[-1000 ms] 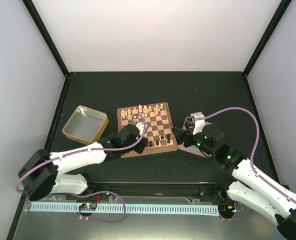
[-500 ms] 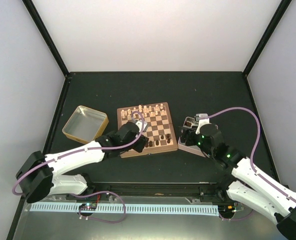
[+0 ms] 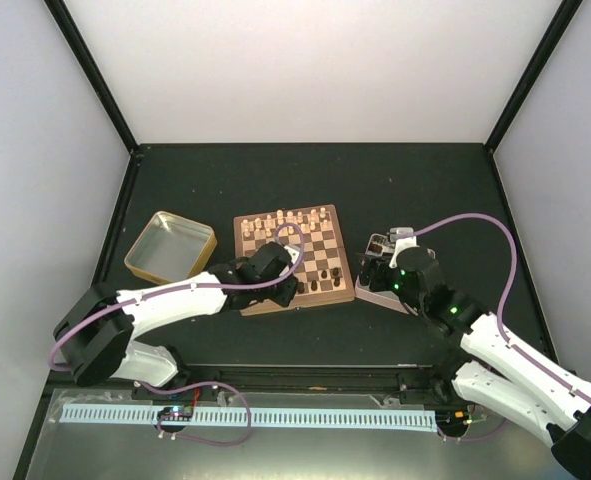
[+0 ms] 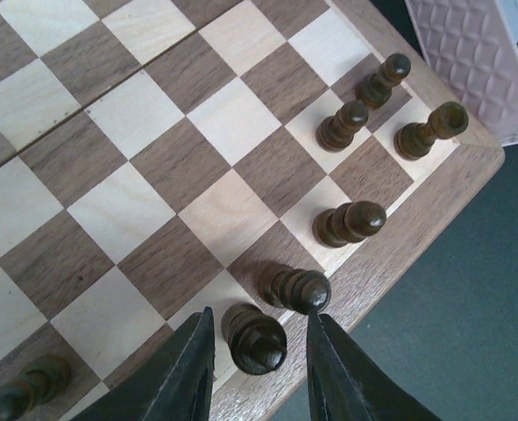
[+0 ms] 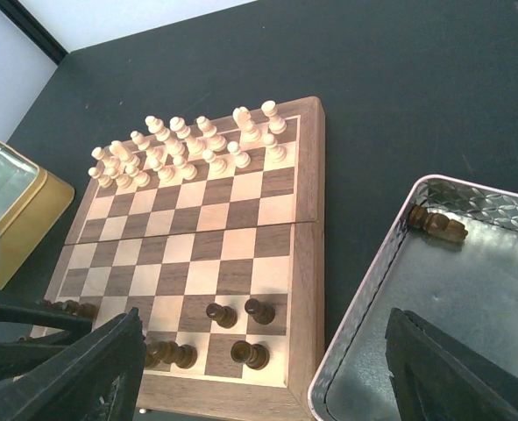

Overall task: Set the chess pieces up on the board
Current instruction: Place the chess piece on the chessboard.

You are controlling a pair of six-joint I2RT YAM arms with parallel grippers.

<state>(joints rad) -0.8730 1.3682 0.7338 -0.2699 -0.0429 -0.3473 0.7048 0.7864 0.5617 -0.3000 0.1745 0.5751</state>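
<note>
The board lies mid-table. Cream chess pieces fill its far two rows; they also show in the right wrist view. Several dark chess pieces stand along the near edge. My left gripper is open over the near edge of the board. Its fingers straddle an upright dark piece without closing on it. My right gripper is wide open and empty, between the board's right border and the pink-rimmed tray. Dark pieces lie in that tray.
A yellow-rimmed tin sits left of the board, and shows in the right wrist view. The pink tray is close against the board's right side, with its corner in the left wrist view. White walls edge the dark table.
My right gripper drew back from the board's right edge toward the pink tray. My left gripper stayed over the board's near edge.
</note>
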